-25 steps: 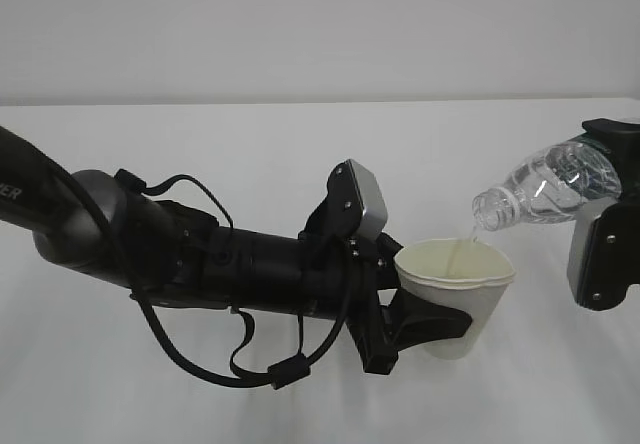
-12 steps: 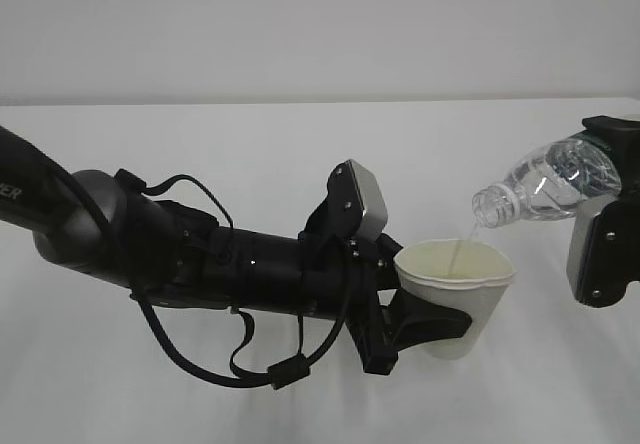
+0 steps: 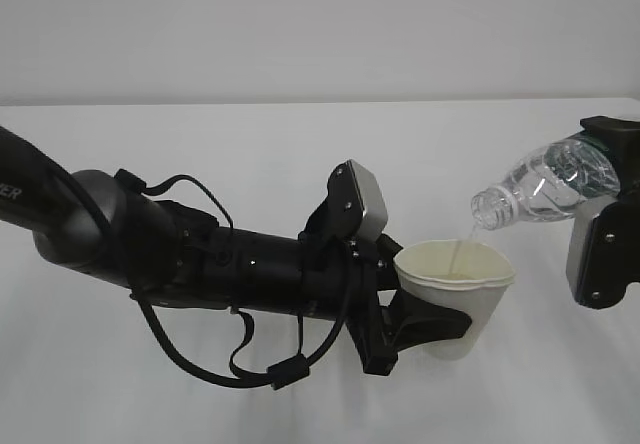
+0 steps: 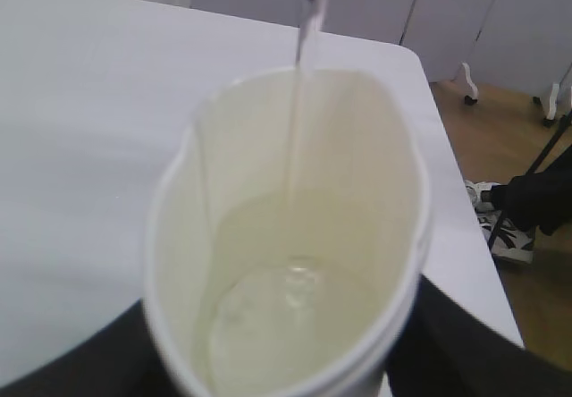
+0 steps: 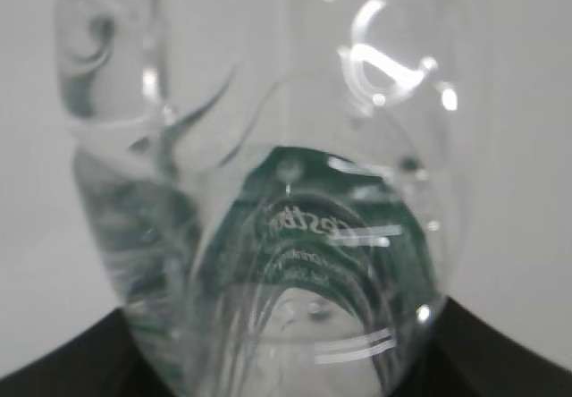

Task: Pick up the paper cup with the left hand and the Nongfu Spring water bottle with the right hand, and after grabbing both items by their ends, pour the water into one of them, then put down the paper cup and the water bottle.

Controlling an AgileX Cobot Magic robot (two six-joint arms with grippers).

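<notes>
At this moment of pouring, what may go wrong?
1. The stream of water falls near the middle of the cup's opening; a shift of the bottle might send it onto the table.
2. The left fingers squeeze the cup into an oval, seen in the left wrist view; as it fills, the soft wall may buckle or slip.

Left hand [image 3: 432,326] extended low from left, clamped around load; right hand [image 3: 612,204] raised at right edge, gripping.
</notes>
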